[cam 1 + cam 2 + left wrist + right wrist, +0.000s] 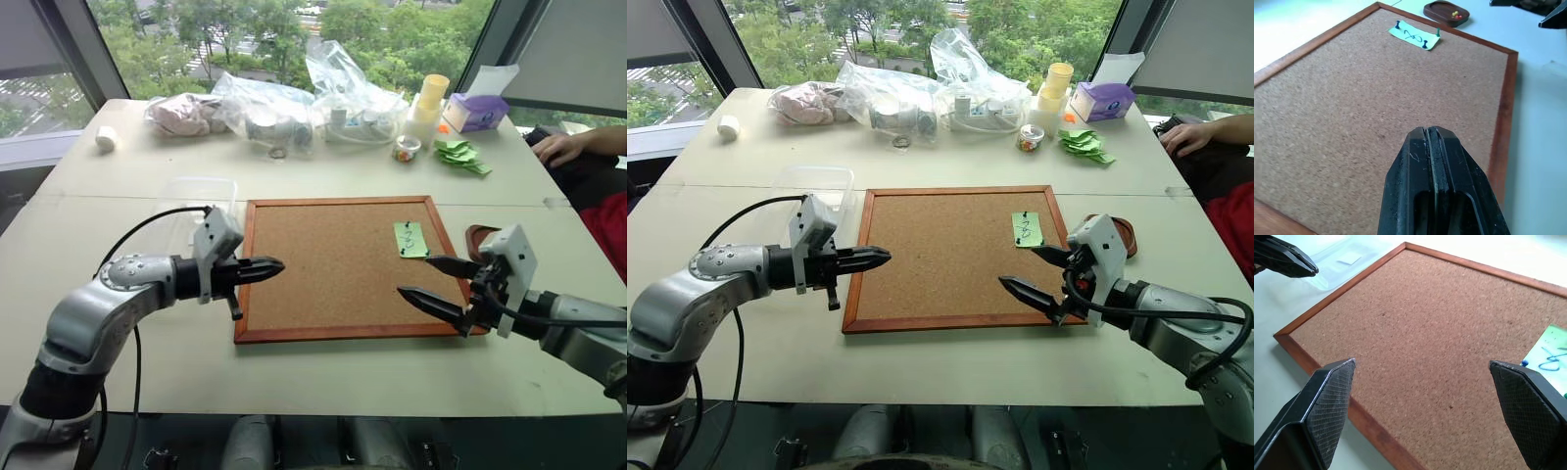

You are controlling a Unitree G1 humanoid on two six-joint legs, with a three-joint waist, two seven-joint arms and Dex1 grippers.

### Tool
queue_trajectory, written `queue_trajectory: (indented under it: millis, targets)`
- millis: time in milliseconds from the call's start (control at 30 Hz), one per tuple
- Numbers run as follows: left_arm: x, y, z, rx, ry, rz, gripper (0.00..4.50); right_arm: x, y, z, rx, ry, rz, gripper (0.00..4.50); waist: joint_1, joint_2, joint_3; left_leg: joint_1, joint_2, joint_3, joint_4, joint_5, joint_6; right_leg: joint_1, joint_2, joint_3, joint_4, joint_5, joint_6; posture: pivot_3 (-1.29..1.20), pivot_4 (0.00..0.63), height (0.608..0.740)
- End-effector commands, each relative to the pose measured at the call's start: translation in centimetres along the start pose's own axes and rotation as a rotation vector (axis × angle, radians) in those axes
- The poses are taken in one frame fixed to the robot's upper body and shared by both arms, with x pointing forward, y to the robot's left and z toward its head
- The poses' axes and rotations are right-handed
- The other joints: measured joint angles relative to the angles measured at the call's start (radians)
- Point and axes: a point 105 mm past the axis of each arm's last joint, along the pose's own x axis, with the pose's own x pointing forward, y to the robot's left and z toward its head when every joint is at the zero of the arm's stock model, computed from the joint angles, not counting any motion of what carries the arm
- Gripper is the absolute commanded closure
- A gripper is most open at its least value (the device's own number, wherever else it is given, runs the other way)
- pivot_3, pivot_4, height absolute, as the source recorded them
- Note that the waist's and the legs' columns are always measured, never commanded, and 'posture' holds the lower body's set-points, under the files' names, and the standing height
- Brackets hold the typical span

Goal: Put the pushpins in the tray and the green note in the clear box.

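Now the left gripper (274, 265) hovers with its jaws pressed fully together and empty, its tip over the left edge of the cork board (333, 269) that lies flat on the tabletop (127, 352). Opposite it, the right gripper (439, 284) holds its jaws spread wide with nothing between them, poised over the board's near right corner.

Beyond the right jaws, toward the board's far right corner, lies the green note (410, 239), a small light-green slip with a dark squiggle, fastened to the cork by pushpins (1424, 45); in the left wrist view two dark-headed pins and one green one stand at its edges. Just off the board's right frame, behind the right gripper, sits the tray (1446, 11), a dark reddish-brown wooden dish with a few red and yellow pinheads already inside.

Behind the left jaws, just outside the board's left frame, rests the clear box (813, 186), shallow and transparent.

Along the far edge of the tabletop lie clear plastic bags (294, 103), a heap of green paper pieces (460, 155) and a purple tissue box (477, 110). A person's hand (560, 147) rests at the far right.
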Motion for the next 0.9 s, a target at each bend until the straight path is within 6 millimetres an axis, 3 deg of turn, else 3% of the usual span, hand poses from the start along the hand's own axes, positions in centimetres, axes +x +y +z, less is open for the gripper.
queue_trajectory:
  millis: [33, 233, 367, 600, 900]
  targets:
    - [2.1, 0.0, 0.7, 0.077, -0.01, -0.001, 4.46, 0.9, -1.6, 0.9, -0.052, -0.04, -0.074, 0.0, -0.001, 0.0, 0.0, 0.0, 0.0, 0.0, 0.0, 0.0, 0.0, 0.0, 0.0, 0.0, 0.0, 0.0, 0.0, 0.0, 0.15, 0.738]
    - [5.2, 0.2, 0.8, 0.115, 0.021, -0.03, 4.46, 4.2, -6.8, 1.7, -0.071, -0.052, -0.245, 0.0, -0.006, 0.0, 0.0, -0.001, 0.0, 0.001, 0.0, 0.002, -0.002, -0.002, 0.002, 0.001, 0.0, 0.0, 0.0, 0.0, 0.15, 0.738]
    - [6.0, 0.2, -1.2, 0.141, 0.129, -0.063, 4.46, 6.7, -8.7, 1.9, -0.058, -0.062, -0.27, 0.0, -0.008, 0.001, 0.0, -0.004, 0.0, 0.002, 0.0, 0.003, -0.005, -0.007, 0.002, 0.001, 0.003, 0.001, 0.002, 0.0, 0.15, 0.738]
    - [6.3, 0.8, -3.6, 0.152, 0.249, -0.068, 4.46, 9.4, -10.6, 0.6, -0.054, -0.027, -0.29, 0.0, -0.004, 0.002, 0.0, -0.007, 0.001, 0.004, 0.0, 0.003, -0.005, -0.012, 0.002, 0.002, 0.005, 0.002, 0.003, 0.0, 0.15, 0.738]
    - [6.5, 0.0, -3.5, 0.137, 0.221, -0.093, 4.46, 10.5, -12.1, -0.4, -0.029, -0.006, -0.31, 0.0, -0.006, 0.003, 0.0, -0.006, 0.001, 0.005, 0.001, 0.003, -0.006, -0.012, 0.001, 0.003, 0.007, 0.002, 0.004, 0.0, 0.15, 0.738]
